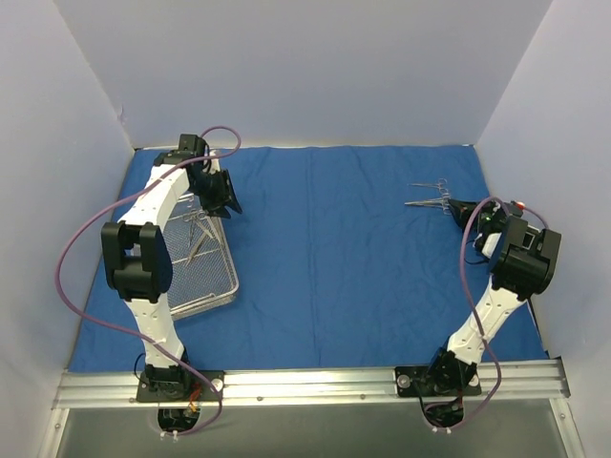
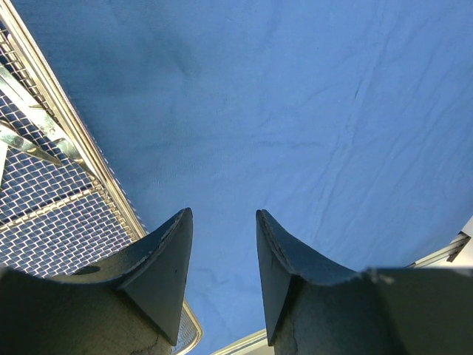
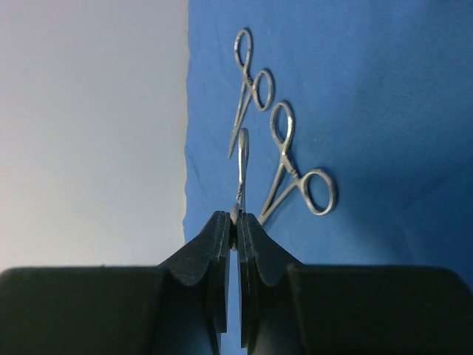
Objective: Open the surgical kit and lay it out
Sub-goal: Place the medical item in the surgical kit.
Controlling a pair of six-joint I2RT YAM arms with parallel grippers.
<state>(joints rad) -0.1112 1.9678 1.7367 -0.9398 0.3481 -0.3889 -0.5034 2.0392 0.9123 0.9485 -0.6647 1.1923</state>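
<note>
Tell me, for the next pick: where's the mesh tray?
Top view: the mesh tray sits on the blue cloth, left side, partly under the left arm.

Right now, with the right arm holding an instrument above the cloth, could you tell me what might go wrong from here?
1. The right pincer grips the held instrument by a thin pinch at one end, so it might twist or slip.
2. Lowering here could land it on the two instruments lying near the cloth edge.
3. The left pincer hangs open beside the tray rim and might bump it.
</note>
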